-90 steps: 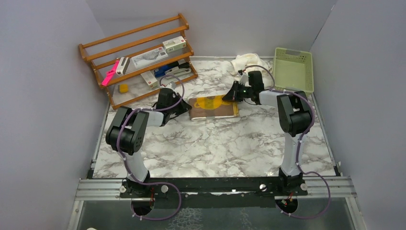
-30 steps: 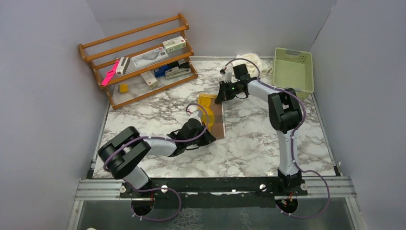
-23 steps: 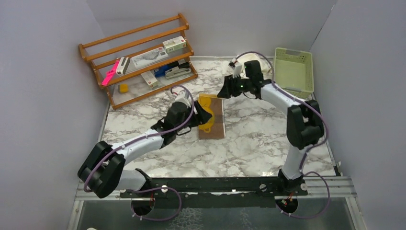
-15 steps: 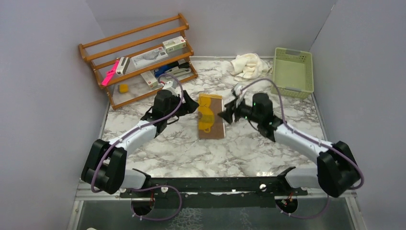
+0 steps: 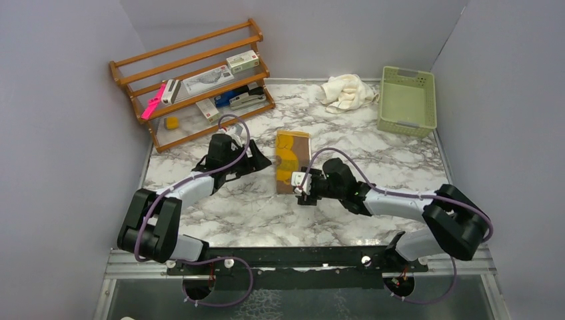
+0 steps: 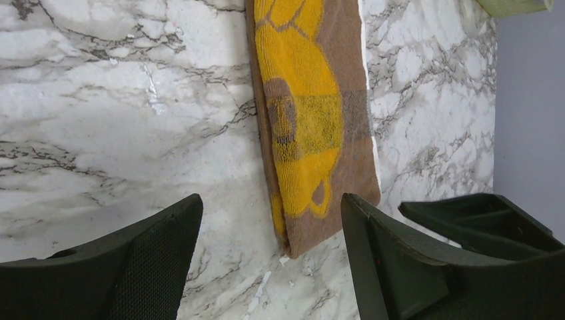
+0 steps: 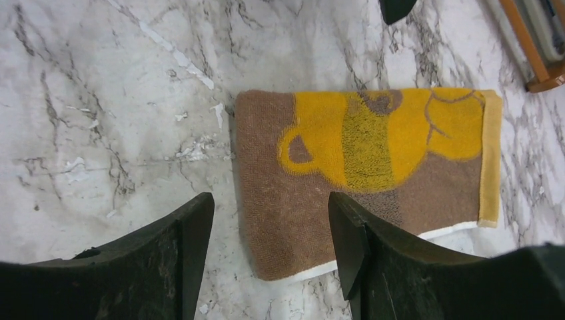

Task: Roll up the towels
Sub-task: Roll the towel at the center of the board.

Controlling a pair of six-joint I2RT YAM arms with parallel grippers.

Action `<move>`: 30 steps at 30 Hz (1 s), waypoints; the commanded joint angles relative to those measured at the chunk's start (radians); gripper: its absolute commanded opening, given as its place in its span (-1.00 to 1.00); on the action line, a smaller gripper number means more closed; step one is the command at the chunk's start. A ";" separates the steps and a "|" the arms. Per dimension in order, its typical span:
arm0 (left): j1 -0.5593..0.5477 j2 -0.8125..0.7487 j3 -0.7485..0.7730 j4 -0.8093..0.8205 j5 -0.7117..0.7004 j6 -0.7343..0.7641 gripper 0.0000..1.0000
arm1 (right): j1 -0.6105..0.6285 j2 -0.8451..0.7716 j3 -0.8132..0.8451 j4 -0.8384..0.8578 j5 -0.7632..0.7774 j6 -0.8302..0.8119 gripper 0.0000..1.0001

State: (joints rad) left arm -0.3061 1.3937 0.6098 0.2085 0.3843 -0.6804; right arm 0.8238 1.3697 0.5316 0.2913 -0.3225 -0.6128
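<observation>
The mustard-yellow and brown towel (image 5: 293,162) lies flat on the marble table as a narrow folded strip running front to back. It also shows in the left wrist view (image 6: 306,120) and the right wrist view (image 7: 373,153). My left gripper (image 5: 258,162) (image 6: 271,203) is open and empty, just left of the strip near its front corner. Open and empty too, my right gripper (image 5: 302,186) (image 7: 270,200) hovers at the strip's near end. The cream towel (image 5: 346,92) sits crumpled at the back of the table.
A wooden rack (image 5: 193,80) with boxes and small items stands at the back left. A pale green basket (image 5: 406,100) sits at the back right, beside the cream towel. Grey walls close in three sides.
Both grippers have opened and let go of the yellow towel, which now lies lengthwise instead of crosswise. The left arm drew back left; the right arm swung from the far end to the near end.
</observation>
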 commanded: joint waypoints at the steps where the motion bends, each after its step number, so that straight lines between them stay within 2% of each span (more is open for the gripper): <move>1: 0.017 -0.040 -0.026 0.032 0.065 0.014 0.58 | 0.010 0.080 0.069 -0.046 0.057 -0.117 0.23; 12: 0.045 -0.028 -0.044 0.044 0.089 0.012 0.57 | 0.020 0.177 0.104 -0.069 0.036 -0.138 -0.03; 19: 0.051 -0.011 -0.052 0.067 0.104 -0.005 0.55 | 0.031 0.218 0.126 -0.076 0.034 -0.142 -0.10; 30: 0.062 -0.027 -0.051 0.054 0.106 -0.004 0.54 | 0.031 0.276 0.164 -0.113 0.023 -0.154 -0.40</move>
State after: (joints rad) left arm -0.2565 1.3785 0.5709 0.2459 0.4633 -0.6853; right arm 0.8494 1.6325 0.6762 0.2062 -0.2897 -0.7574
